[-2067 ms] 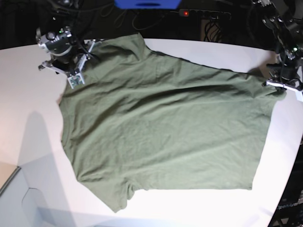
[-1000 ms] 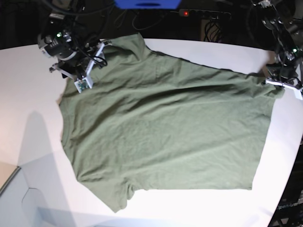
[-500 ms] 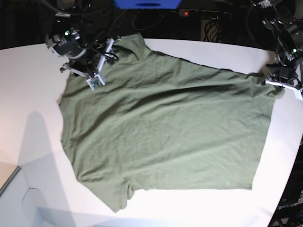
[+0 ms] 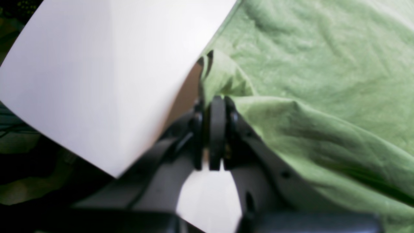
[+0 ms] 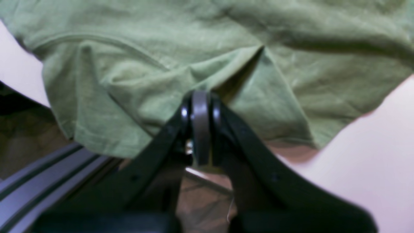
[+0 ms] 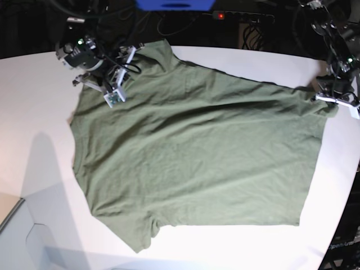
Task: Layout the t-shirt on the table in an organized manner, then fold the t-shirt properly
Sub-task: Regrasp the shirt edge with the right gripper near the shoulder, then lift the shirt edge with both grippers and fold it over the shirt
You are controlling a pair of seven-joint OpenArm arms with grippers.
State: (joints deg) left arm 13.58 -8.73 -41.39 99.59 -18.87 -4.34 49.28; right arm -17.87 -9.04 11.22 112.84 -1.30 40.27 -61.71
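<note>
Olive-green cotton t-shirt (image 6: 197, 152), short-sleeved, soft and wrinkled, spread nearly flat over the large smooth white counter (image 6: 34, 124), long axis running from the far-left corner region toward the right edge, one sleeve (image 6: 138, 236) pointing at the near edge. Pinched at two opposite ends: right pincer (image 5: 200, 97) pressed together on a gathered fold beside a hemmed sleeve at the far-left of the cloth, left pincer (image 4: 215, 100) pressed together on a raised tuck of fabric right at the counter's right edge. Seen from the base view, right pincer (image 6: 115, 73) near the far edge, left pincer (image 6: 332, 97) at the right edge, almost the whole length of the garment between them.

Likely the laying-out stage, folding not yet begun. Cloth lies away from each pincer toward the other, so a pull apart along that long axis would tension it; diagonal creases run across the chest between the two grips. Garment sits askew to the counter's edges, tilted rather than square. Near sleeve and near hem well apart from both pincers, reachable by neither without letting go. Risk, as a judgement: thin pinches slipping off under tension.
</note>
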